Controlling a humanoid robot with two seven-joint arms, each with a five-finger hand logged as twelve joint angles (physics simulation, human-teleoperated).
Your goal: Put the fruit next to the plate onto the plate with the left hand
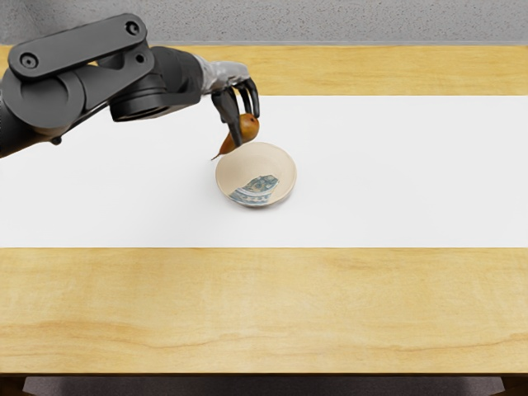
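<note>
A small orange-brown pear-like fruit [242, 131] with a thin stem hangs just above the far left rim of the plate. My left hand [237, 106] reaches in from the upper left, its dark fingers curled around the top of the fruit. The plate [276, 161] is a shallow cream dish with a blue-grey pattern at its bottom, lying on the white mat near the table's middle. The right arm is out of the picture.
A white mat [396, 173] covers the middle band of the wooden table [264, 305]. My bulky left forearm [82, 78] stretches across the upper left corner. A grey wall runs along the far edge.
</note>
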